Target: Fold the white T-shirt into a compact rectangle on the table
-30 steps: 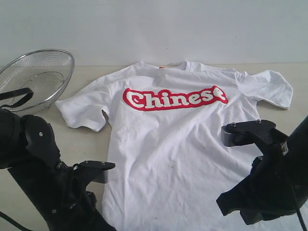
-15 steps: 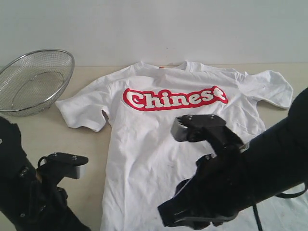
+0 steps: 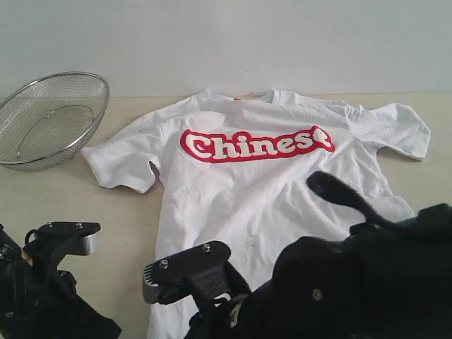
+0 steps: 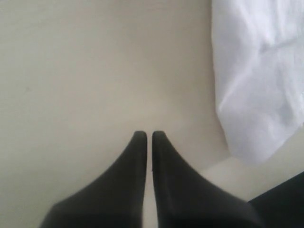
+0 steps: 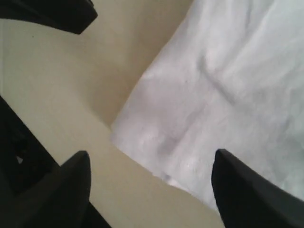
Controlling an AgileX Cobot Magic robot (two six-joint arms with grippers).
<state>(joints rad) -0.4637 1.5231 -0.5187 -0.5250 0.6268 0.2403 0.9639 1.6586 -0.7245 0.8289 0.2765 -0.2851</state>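
Pale wall behind, beige desk [image 3: 127,212] in front.

Exterior: white T-shirt [image 3: 268,191] lies flat on the desk, front up, red-outlined lettering [image 3: 256,145] across the chest, both sleeves spread out. Wire-mesh basket [image 3: 53,120] stands on the desk on the left arm's side, near one sleeve but apart from it. Left arm [image 3: 42,296] is low over bare desk, beside the shirt's lower edge and clear of the cloth. Right arm [image 3: 353,282] reaches across over the lower part of the shirt and covers the hem there. Neither arm's fingertips can be made out from this angle.

Left wrist: left fingers [image 4: 128,175] pressed together, only a hairline gap, nothing between them. Tips are over bare desk. A rounded shirt edge lies off to one side of the fingers, near but not touching.

Right wrist: right fingers [image 5: 71,185] spread wide, holding nothing. A shirt corner lies on the desk between the two tips; cloth runs on under and past one finger, bare desk under the other. Can't tell if the tips touch the cloth. Black part [image 5: 52,14] beyond the fingers, can't tell what it is.
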